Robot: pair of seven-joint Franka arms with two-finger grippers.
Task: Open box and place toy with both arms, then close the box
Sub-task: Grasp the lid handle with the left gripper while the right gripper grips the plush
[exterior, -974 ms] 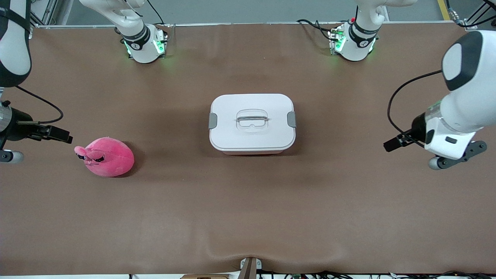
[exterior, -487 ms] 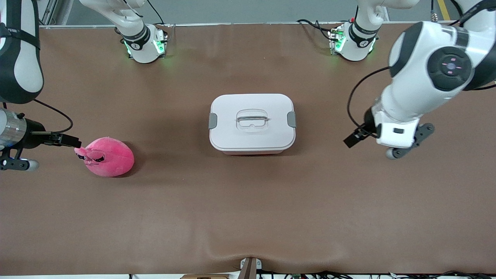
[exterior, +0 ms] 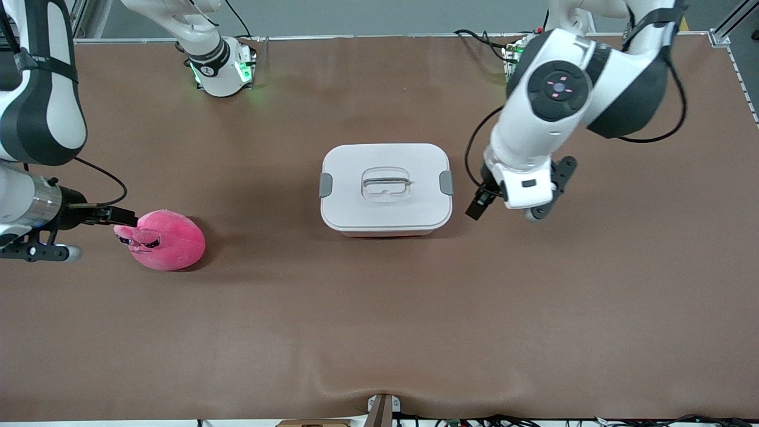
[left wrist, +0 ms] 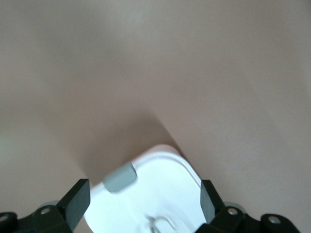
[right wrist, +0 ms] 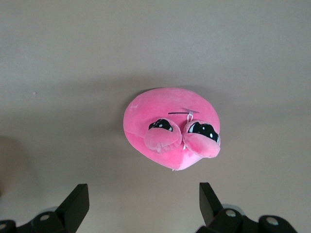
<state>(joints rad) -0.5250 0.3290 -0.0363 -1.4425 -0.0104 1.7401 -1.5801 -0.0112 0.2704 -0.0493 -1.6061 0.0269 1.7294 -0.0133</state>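
Observation:
The box stands shut in the middle of the table, with a white lid and a grey clip at each end. My left gripper hangs open just off the clip at the left arm's end. The left wrist view shows that clip and the lid corner between the spread fingers of the left gripper. The pink toy lies toward the right arm's end, a little nearer the camera than the box. My right gripper is open beside the toy's face, apart from the toy.
The brown mat covers the whole table. Both arm bases stand along the edge farthest from the camera. A small bracket sits at the edge nearest the camera.
The left arm has swung in from its end of the table to the box's clip. The right gripper has crept closer to the toy. Box and toy have not moved.

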